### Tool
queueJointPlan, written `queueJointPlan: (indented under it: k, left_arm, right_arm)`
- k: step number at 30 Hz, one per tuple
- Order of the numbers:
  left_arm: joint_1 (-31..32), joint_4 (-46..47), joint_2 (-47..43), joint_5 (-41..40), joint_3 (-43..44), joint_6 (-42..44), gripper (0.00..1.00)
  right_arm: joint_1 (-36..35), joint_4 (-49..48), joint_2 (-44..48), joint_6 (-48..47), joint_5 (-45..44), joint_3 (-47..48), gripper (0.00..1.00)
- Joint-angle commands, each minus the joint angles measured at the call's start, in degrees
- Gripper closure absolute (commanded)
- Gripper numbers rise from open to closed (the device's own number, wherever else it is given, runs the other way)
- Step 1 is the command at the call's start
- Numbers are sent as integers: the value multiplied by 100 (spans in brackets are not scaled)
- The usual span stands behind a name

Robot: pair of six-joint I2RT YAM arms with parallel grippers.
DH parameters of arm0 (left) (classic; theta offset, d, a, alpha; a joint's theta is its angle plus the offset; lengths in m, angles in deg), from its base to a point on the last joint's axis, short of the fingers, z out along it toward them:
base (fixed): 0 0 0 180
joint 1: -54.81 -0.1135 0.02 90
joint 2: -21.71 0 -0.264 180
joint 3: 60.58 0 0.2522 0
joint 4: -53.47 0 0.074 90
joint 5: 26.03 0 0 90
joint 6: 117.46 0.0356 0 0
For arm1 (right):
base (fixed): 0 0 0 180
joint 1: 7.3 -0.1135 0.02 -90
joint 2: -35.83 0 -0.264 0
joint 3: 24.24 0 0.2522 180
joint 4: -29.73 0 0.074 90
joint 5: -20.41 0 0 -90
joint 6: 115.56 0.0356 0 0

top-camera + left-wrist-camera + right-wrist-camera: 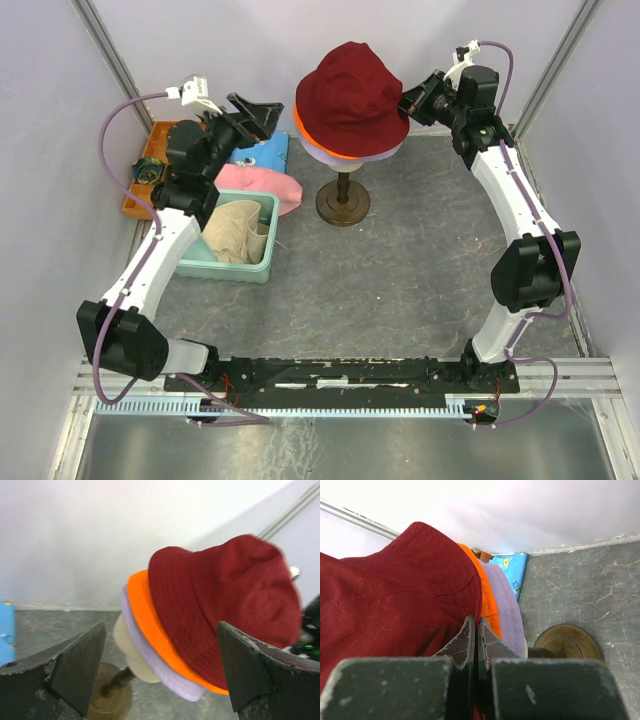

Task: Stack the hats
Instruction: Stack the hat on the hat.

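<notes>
Grey, stone-mottled tabletop inside pale lavender walls is filling my screens. At far left a teal bin is holding the cream-beige hat, crumpled and soft. The pink hat is lying limp at the bin's far rim, touching a blue patterned cloth behind it. Above that cloth my left gripper is hovering with its jaws spread wide and nothing between them, facing right toward the stack. At centre a cream egg-shaped mannequin head is standing on a dark stand. It is wearing three hats nested like tilted bowls: the lavender hat lowest, the orange hat over it, and the dark red hat on top, its woven cotton showing stitched seams. At right my right gripper is pressing its clenched tips against the dark red brim. I cannot tell whether any fabric is pinched between them. I am judging that the pink and cream-beige hats are next. Both are lying below and nearer than the left gripper, on the side away from where it is facing, and well apart from the right arm, so the left arm is the closer one.
</notes>
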Motion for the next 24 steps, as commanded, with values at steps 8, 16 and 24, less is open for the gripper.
queueJointPlan:
  k: [8,16,24]
  left_arm:
    - [-437,1100,685,2423,369,-2777,11]
    - [-439,1328,984,2794,531,-3353,11]
    - [-432,1669,1086,2832,430,-3626,11]
  right_arm:
    - [-206,1575,-340,-453,169,44,100]
    - [-212,1586,-342,-444,156,77,100]
    - [-208,1555,-323,-442,148,17,100]
